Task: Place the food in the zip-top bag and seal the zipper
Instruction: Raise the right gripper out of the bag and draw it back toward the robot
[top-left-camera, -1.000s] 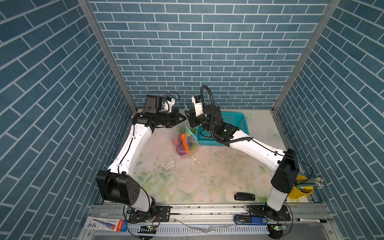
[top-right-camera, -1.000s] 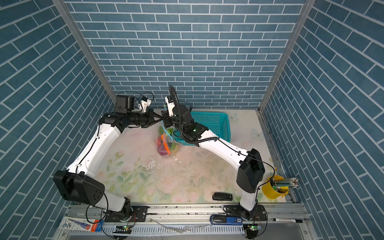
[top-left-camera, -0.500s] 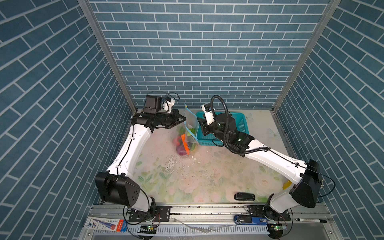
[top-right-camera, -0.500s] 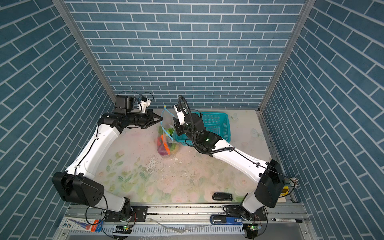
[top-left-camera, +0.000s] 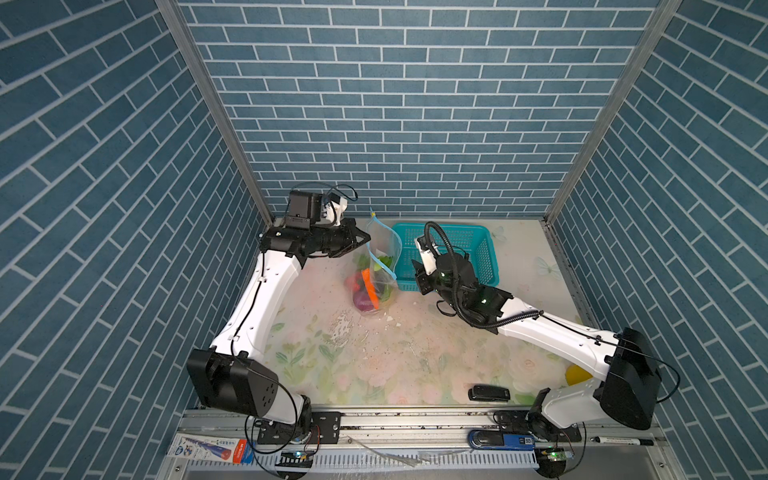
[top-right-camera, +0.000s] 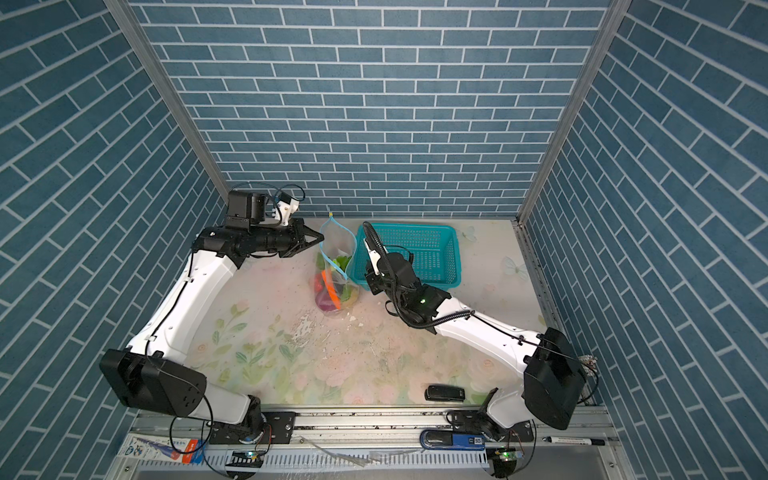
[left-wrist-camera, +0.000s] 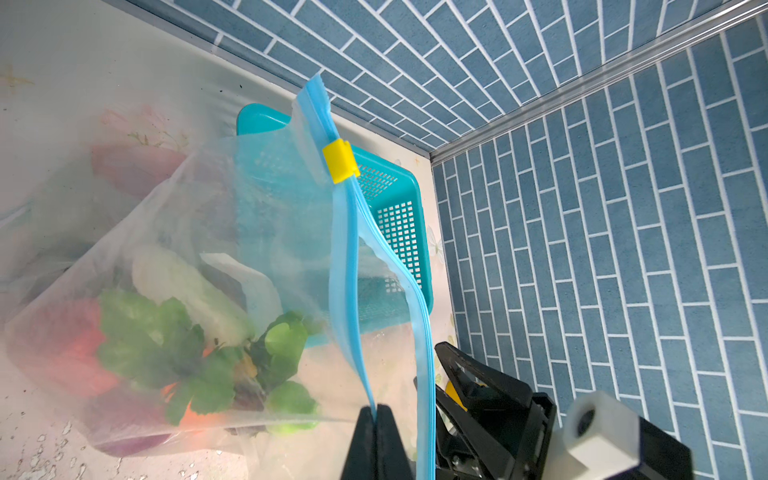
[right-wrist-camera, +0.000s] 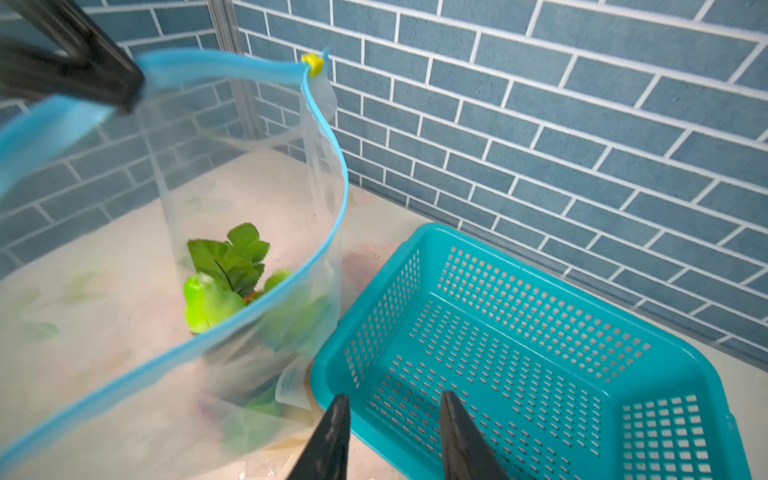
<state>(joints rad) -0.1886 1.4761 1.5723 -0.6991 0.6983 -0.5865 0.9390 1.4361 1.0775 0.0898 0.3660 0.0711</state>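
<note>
Clutter lines the bottom edge of both top views: a printed carton (top-left-camera: 212, 446) at lower left, a blue device (top-left-camera: 500, 439) and a marker (top-left-camera: 623, 440) at lower right. Just above them a small black object (top-left-camera: 489, 393) lies on the floral surface (top-left-camera: 374, 365). A yellow cup (top-left-camera: 577, 374) is mostly hidden behind the right arm. White flakes (top-left-camera: 343, 330) are scattered near mid-frame.

At frame centre the zip-top bag (top-left-camera: 384, 243) stands upright on the surface, just left of a teal perforated basket (top-left-camera: 467, 227); whether it touches the basket is unclear. The left claw (left-wrist-camera: 376, 411) is clenched on the zipper (right-wrist-camera: 328, 166), pinching one side of the light blue strip and holding it up. The right claw (right-wrist-camera: 392, 432) is released. Its fingers are spread with nothing between them, high over the basket's near rim and beside the bag. Nothing crosses the bag's mouth.

The bag is clear and crinkly. Its mouth gapes in a wide loop, the two sides of the strip meeting at the yellow slider (right-wrist-camera: 312, 64), which sits at the far, highest end. The food sits at the bottom: leafy greens (right-wrist-camera: 232, 253) on top, an orange carrot (top-left-camera: 369, 286), a purple onion (top-left-camera: 365, 302), a red piece (top-left-camera: 353, 282) and a white piece (left-wrist-camera: 183, 282).

Through the plastic the lowest pieces blur into smears of colour, so I cannot tell them apart. In the right wrist view the mouth's near side runs out of frame at lower left. Blue brick wall (top-left-camera: 395, 124) closes the scene behind.
</note>
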